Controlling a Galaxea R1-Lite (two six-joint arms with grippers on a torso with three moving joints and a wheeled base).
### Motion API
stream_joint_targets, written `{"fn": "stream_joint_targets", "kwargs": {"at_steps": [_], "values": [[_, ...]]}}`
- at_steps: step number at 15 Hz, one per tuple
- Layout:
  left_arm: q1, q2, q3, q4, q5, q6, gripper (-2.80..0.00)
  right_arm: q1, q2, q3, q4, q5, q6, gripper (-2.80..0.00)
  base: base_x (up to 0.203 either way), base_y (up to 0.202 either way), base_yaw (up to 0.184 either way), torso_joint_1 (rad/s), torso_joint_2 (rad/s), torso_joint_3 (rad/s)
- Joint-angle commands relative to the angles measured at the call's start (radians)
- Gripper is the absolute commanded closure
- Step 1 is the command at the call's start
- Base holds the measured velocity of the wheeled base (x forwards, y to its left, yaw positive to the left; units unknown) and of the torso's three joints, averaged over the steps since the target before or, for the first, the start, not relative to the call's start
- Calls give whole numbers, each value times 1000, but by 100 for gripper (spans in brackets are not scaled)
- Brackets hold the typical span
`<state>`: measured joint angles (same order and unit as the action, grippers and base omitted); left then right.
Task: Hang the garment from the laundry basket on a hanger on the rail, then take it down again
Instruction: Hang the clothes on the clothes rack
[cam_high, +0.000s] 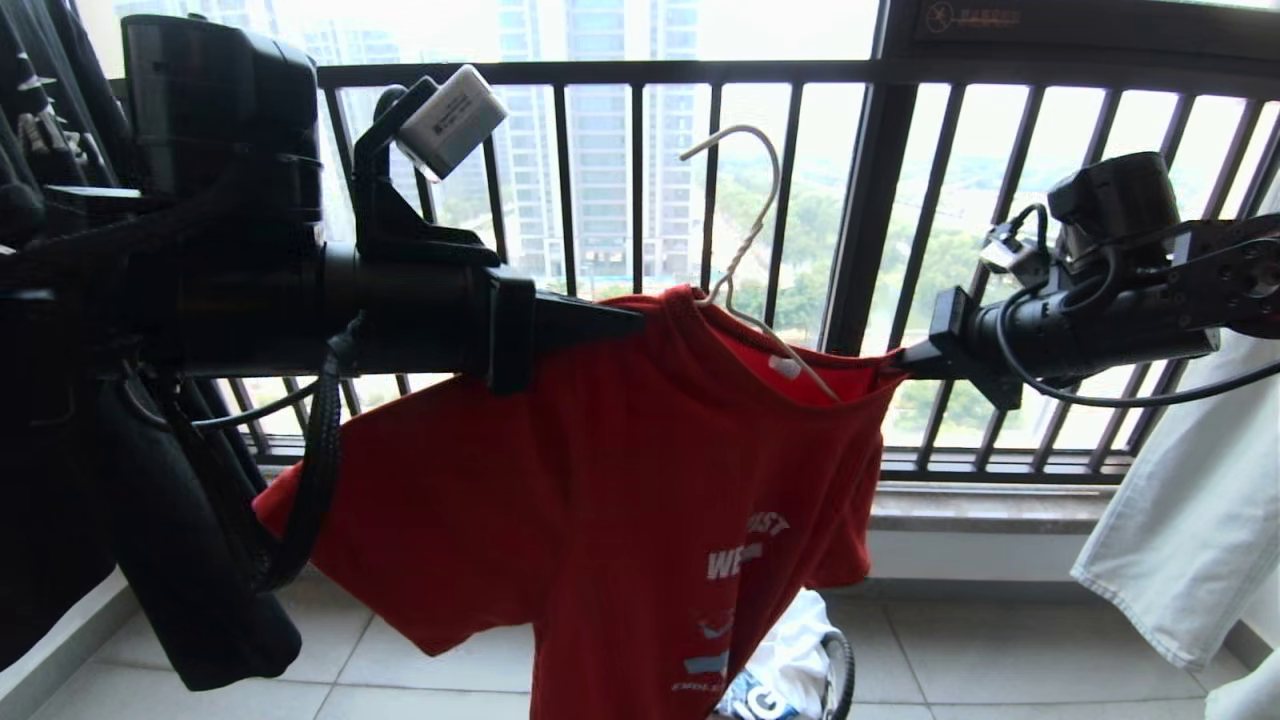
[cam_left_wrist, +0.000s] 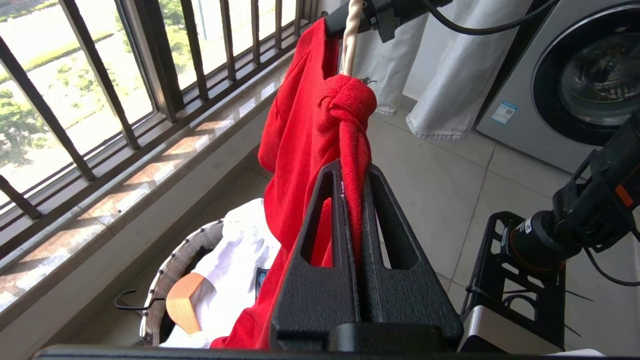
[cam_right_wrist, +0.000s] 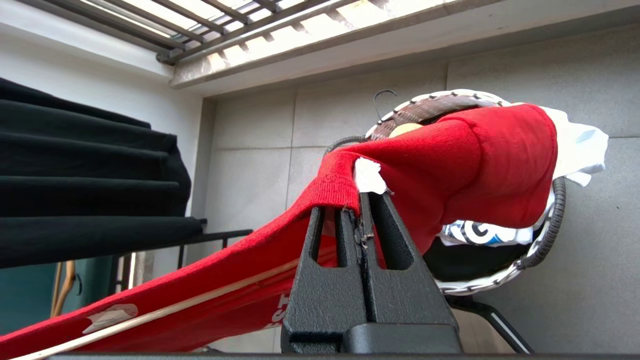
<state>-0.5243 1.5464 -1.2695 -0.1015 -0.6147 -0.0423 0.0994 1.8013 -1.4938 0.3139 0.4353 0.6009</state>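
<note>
The soft red knit T-shirt (cam_high: 620, 480) with white chest print hangs stretched in the air between both arms. The left gripper (cam_high: 625, 318) has its black jaws clamped on one bunched shoulder, and the right gripper (cam_high: 905, 362) pinches the ribbed collar by the white label. A thin whitish wire hanger (cam_high: 745, 235) with a twisted neck pokes up through the neck hole. Below, on the pale tiled balcony floor, sits the round woven basket (cam_left_wrist: 172, 267) with white laundry, next to the black barred railing (cam_high: 640, 180).

Red garment (cam_high: 600, 480) with white and light-blue print, whitish hanger (cam_high: 745, 230), black window railing (cam_high: 640, 180).
</note>
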Motion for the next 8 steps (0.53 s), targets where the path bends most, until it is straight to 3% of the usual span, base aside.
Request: {"fn": "stream_joint_targets", "kwargs": {"at_steps": [1, 4, 8], "values": [[-10, 48, -8, -1, -2, 6, 0, 0, -26, -10, 2, 3, 5, 0, 0, 0, 0, 0, 0, 0], [-14, 99, -9, -20, -2, 29, 0, 0, -55, -14, 5, 3, 7, 0, 0, 0, 0, 0, 0, 0], [-16, 158, -7, -121, -1, -16, 0, 2, -95, -31, -4, 8, 32, 0, 0, 0, 0, 0, 0, 0]]}}
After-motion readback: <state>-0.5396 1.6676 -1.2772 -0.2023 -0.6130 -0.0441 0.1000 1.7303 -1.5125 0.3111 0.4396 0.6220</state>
